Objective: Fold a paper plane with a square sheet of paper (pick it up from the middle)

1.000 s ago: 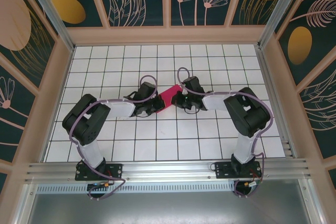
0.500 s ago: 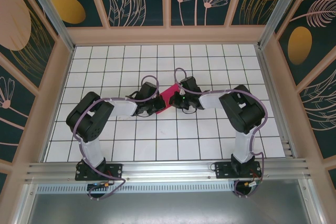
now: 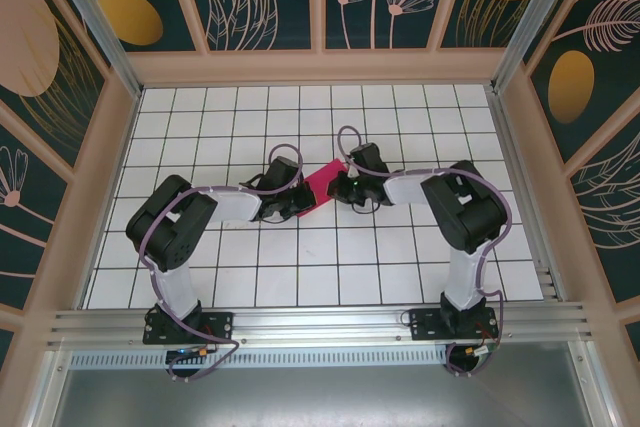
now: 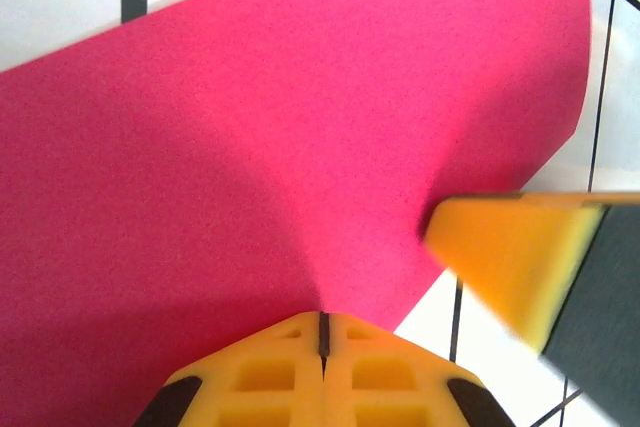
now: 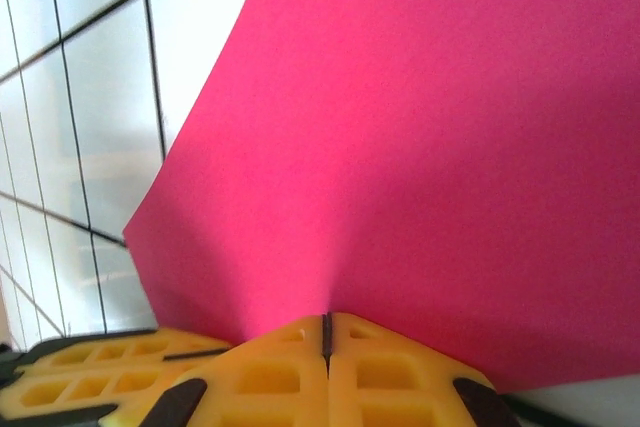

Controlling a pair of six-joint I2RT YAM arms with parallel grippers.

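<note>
Viewing from above, the sheet of paper (image 3: 322, 187) sits at the middle of the white gridded table (image 3: 200, 127), between the left gripper (image 3: 298, 203) and the right gripper (image 3: 341, 188), which meet it from opposite sides.

Left wrist view: the left gripper (image 4: 323, 332) has its closed jaws pressed down on the sheet of paper (image 4: 300, 127), which lies flat. A yellow finger (image 4: 500, 257) of the right gripper touches the sheet's edge close by.

Right wrist view: the right gripper (image 5: 325, 332), likewise closed, rubs over the top of the sheet of paper (image 5: 430, 147). Yellow fingers (image 5: 80, 382) of the left gripper lie just beside it.
</note>
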